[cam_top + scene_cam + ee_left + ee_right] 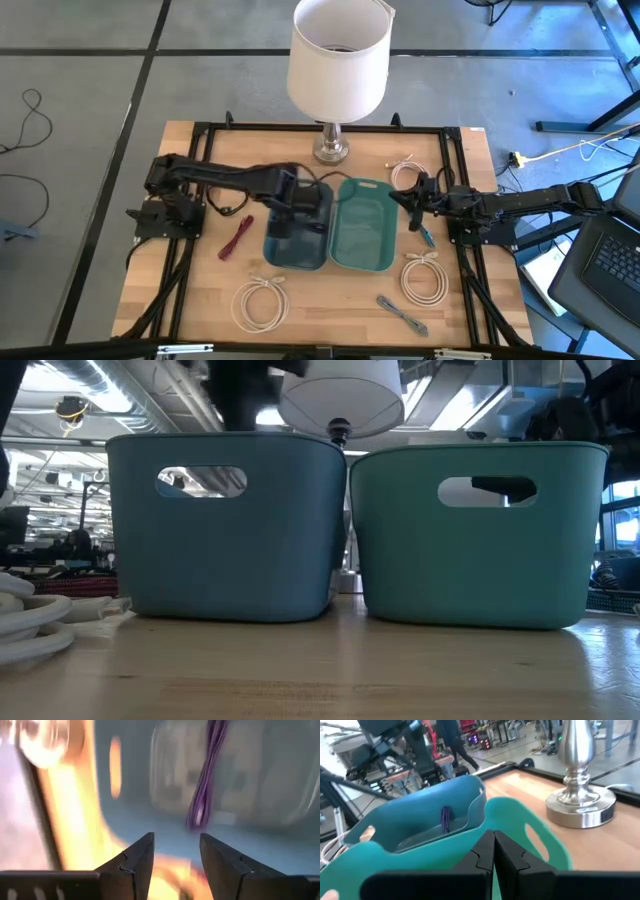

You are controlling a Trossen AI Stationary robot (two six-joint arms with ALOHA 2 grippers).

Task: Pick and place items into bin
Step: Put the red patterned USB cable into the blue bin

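Blue bin [297, 232] and teal bin [363, 225] stand touching mid-tabletop [330, 310], no gap between. Lamp [338, 70] blocks the far side. Left arm [235, 180] overhangs blue bin; teal bin's mouth open from above.

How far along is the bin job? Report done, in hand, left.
Done: the purple strap is within the blue bin's walls, under the open left gripper.
In hand: nothing. The right gripper is shut and empty beside the green bin.
Left on the table: three white coils, the red strap, the grey strap and the teal piece.
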